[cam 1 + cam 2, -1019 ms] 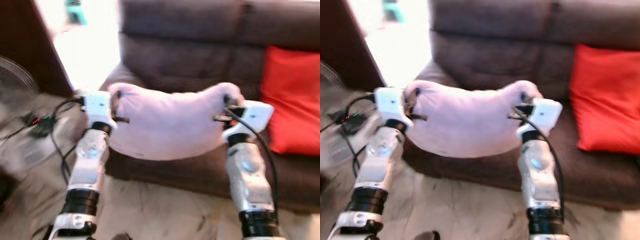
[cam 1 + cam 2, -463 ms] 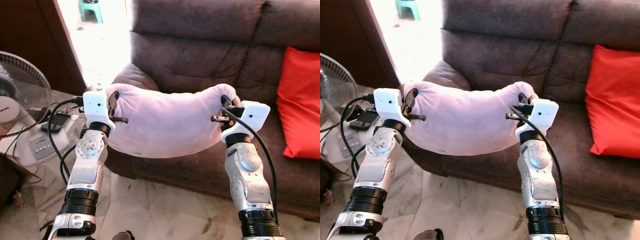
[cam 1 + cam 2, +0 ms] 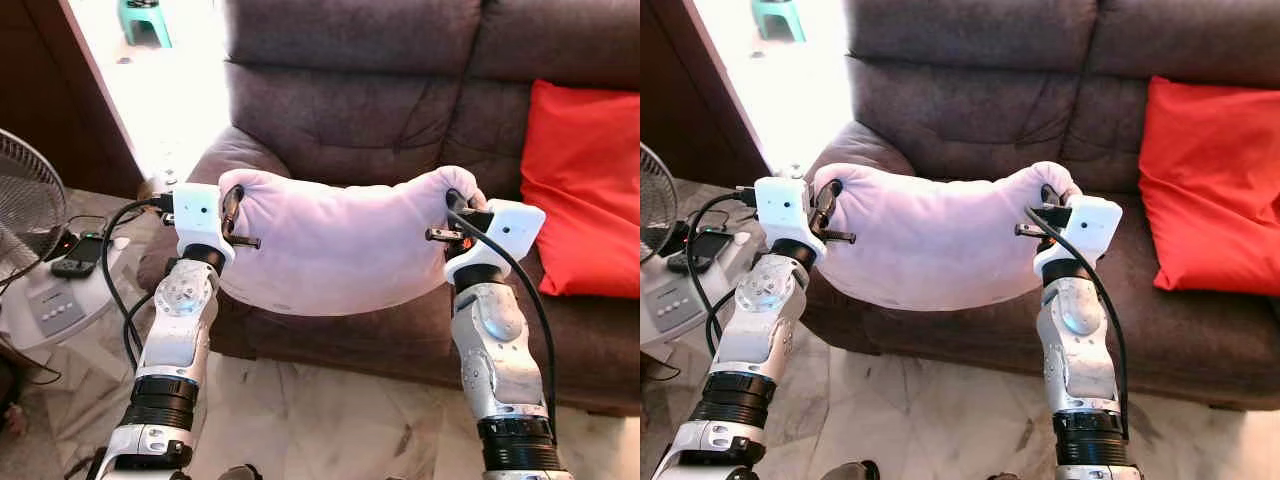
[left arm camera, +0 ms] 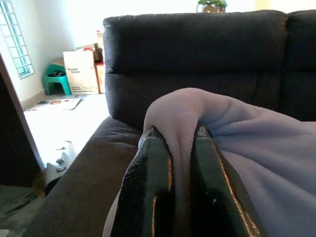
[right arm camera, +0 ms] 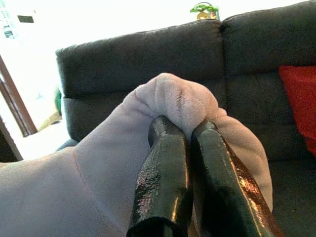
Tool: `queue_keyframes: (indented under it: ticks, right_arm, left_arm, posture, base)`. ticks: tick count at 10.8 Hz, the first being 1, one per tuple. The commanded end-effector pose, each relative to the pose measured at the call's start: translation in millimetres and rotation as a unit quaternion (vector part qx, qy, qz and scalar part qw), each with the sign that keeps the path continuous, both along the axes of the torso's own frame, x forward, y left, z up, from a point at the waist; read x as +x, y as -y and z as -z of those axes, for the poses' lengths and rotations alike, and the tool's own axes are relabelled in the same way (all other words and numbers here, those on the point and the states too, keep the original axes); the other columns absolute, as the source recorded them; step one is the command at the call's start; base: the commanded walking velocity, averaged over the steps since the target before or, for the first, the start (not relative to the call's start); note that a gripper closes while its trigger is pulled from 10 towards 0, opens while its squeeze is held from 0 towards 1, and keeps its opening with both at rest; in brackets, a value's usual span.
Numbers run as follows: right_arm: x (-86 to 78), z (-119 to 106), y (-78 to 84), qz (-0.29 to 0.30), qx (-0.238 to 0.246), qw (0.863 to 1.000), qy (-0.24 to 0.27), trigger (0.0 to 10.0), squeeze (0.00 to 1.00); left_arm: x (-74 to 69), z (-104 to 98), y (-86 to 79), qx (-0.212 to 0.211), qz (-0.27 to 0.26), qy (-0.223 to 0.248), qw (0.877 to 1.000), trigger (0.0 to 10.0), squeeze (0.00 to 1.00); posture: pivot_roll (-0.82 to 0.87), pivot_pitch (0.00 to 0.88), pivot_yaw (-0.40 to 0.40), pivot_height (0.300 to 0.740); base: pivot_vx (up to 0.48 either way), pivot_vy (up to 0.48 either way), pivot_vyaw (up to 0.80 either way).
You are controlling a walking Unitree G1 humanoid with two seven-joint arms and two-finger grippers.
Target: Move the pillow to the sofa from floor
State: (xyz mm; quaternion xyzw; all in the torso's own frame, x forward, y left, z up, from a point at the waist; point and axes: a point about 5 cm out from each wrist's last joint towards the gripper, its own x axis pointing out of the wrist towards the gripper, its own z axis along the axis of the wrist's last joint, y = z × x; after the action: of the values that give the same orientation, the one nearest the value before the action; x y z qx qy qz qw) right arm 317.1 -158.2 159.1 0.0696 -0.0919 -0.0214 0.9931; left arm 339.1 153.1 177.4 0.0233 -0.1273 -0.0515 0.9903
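Observation:
A pale pink pillow (image 3: 335, 250) hangs stretched between my two grippers, lifted off the floor in front of the dark brown sofa (image 3: 350, 110). My left gripper (image 3: 232, 203) is shut on the pillow's left corner (image 4: 181, 123). Pinching the right corner (image 5: 180, 101) is my right gripper (image 3: 455, 207), also shut on it. The pillow sags in the middle, over the sofa's left seat and armrest (image 3: 215, 160).
A red cushion (image 3: 580, 190) leans on the sofa's right seat. A standing fan (image 3: 25, 215) and a remote and cables (image 3: 75, 262) sit at the left on a low white unit. Marble floor (image 3: 330, 425) lies under my arms. A bright doorway with a green stool (image 3: 145, 18) is far left.
The camera swung left and then back right, so the sofa and red cushion shifted in view. Both grippers keep holding the pillow in the same pose.

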Motion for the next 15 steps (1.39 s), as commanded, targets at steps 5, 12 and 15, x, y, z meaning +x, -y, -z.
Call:
queue_keyframes:
  ticks: [5,12,15]
  right_arm:
    - [3.5,-16.9,-2.4,-0.007,-0.002,0.999,0.038,10.0,0.0]
    - [3.3,-16.6,-5.6,-0.016,-0.008,0.999,0.038,10.0,0.0]
    - [3.5,-16.4,-6.1,-0.02,-0.004,0.999,0.038,10.0,0.0]
  left_arm:
    - [1.4,-11.6,-0.6,-0.001,0.0,0.026,1.0,10.0,0.0]
    - [3.8,-19.8,-2.7,0.0,-0.002,0.038,0.999,10.0,0.0]
    - [3.9,-21.3,-2.9,-0.003,-0.004,0.041,0.999,10.0,0.0]
  posture:
    - [0.07,0.047,-0.02,0.74]
    - [0.07,0.042,-0.02,0.74]
    - [0.06,0.048,-0.023,0.74]
  base:
    - [0.268,0.0,-0.2]
    - [0.282,0.0,0.0]
    - [0.287,0.0,0.0]
